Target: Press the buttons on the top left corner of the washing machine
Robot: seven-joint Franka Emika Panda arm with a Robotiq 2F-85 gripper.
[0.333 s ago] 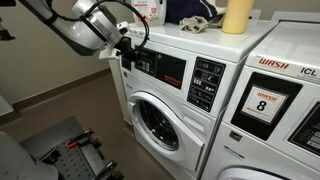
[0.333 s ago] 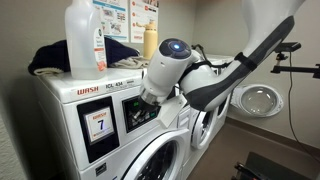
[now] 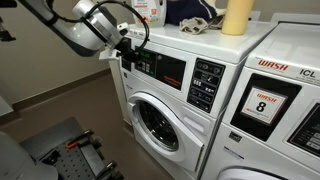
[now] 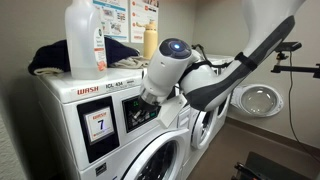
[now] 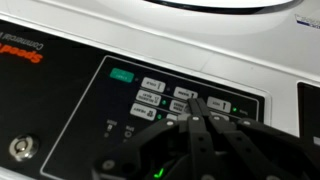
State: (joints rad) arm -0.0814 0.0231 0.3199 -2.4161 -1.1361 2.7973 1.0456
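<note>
The white washing machine (image 3: 205, 128) with its round glass door (image 3: 155, 122) stands in an exterior view. My gripper (image 3: 127, 48) is at its top left corner, against the dark button panel, and hides part of it. In the wrist view the buttons (image 5: 152, 97) sit in a dark white-framed panel. My gripper (image 5: 193, 104) is shut and empty, and its joined fingertips touch a button in the middle of the group. In an exterior view my gripper (image 4: 148, 102) points at the machine's control front.
A yellow bottle (image 3: 237, 15), dark clothes (image 3: 195, 20) and a bottle (image 3: 155, 10) stand on top of the machines. A machine marked 8 (image 3: 262, 104) stands beside the washer. A key lock (image 5: 18, 148) sits beside the panel.
</note>
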